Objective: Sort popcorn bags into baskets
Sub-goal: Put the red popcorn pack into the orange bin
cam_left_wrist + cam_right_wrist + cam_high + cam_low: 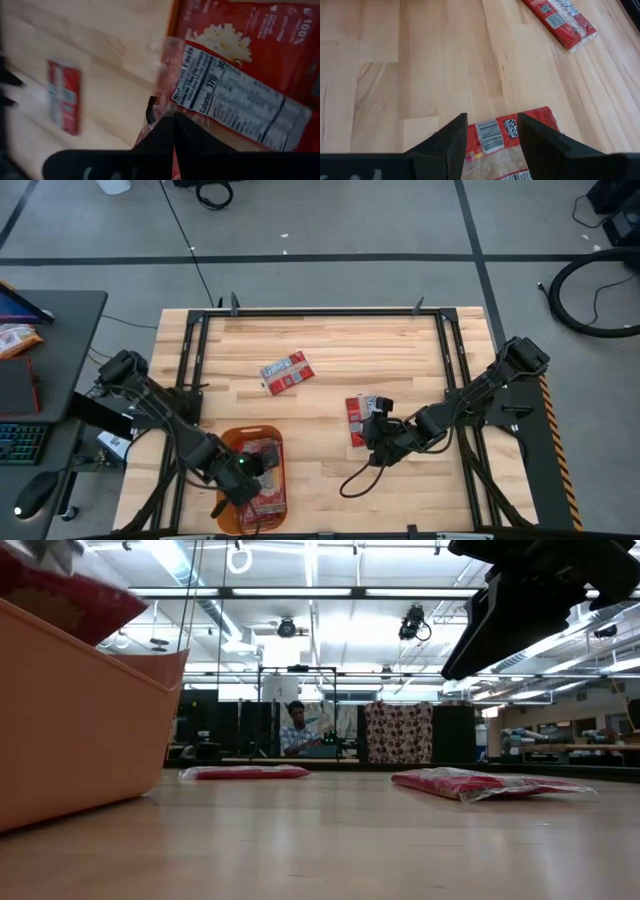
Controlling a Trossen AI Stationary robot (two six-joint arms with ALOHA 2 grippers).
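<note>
Wood table (330, 470) w/ basket (230, 442), 2 bags (286, 371)

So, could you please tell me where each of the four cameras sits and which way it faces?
High view: overhead, straight down on the table; both arms show, left end effector over the orange basket, right end effector over a popcorn bag.
Low view: table height, looking across the wood at two bags and the basket's wall.
Left wrist view: looks past its shut fingers into the basket.
Right wrist view: looks past its open fingers at the bag.
Shared: the bag under the right gripper.
</note>
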